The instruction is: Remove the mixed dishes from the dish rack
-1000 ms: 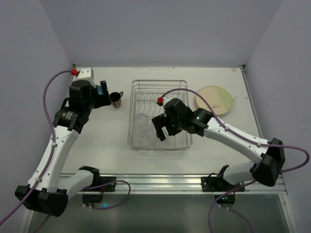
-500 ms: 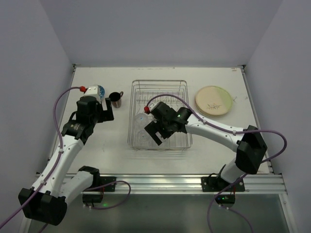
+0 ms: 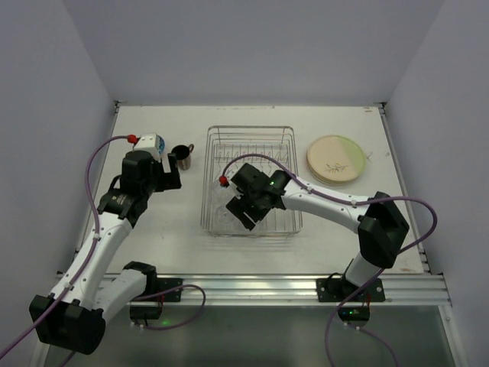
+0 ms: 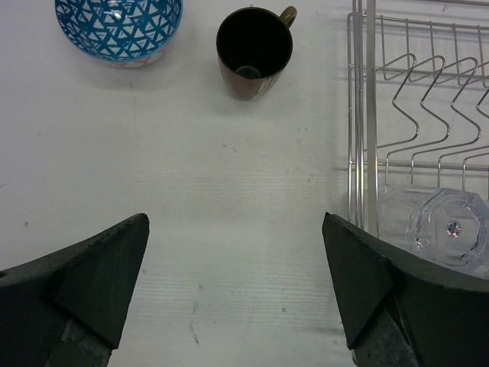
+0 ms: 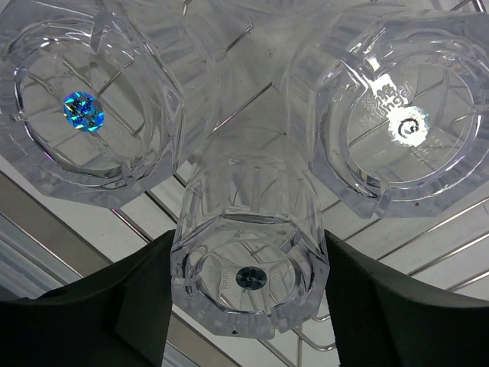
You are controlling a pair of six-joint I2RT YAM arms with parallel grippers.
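The dish rack (image 3: 252, 136) stands mid-table. My right gripper (image 3: 243, 212) is down in its near-left corner, where three clear glasses stand upside down. In the right wrist view, my right gripper (image 5: 248, 256) has a finger against each side of the middle glass (image 5: 246, 229); other glasses stand at its left (image 5: 84, 115) and right (image 5: 397, 130). My left gripper (image 3: 166, 177) is open and empty over bare table left of the rack (image 4: 367, 115). Beyond it stand the blue-patterned bowl (image 4: 118, 29) and the dark brown mug (image 4: 254, 52). One glass (image 4: 447, 229) shows inside the rack's edge.
Cream and pale-green plates (image 3: 336, 159) are stacked on the table right of the rack. The bowl (image 3: 157, 143) and mug (image 3: 182, 157) stand left of the rack, near the left wall. Upright prongs (image 4: 428, 76) fill the rack's far part.
My right gripper moved left inside the rack and came down around the middle glass. My left gripper came down, with the bowl still on the table.
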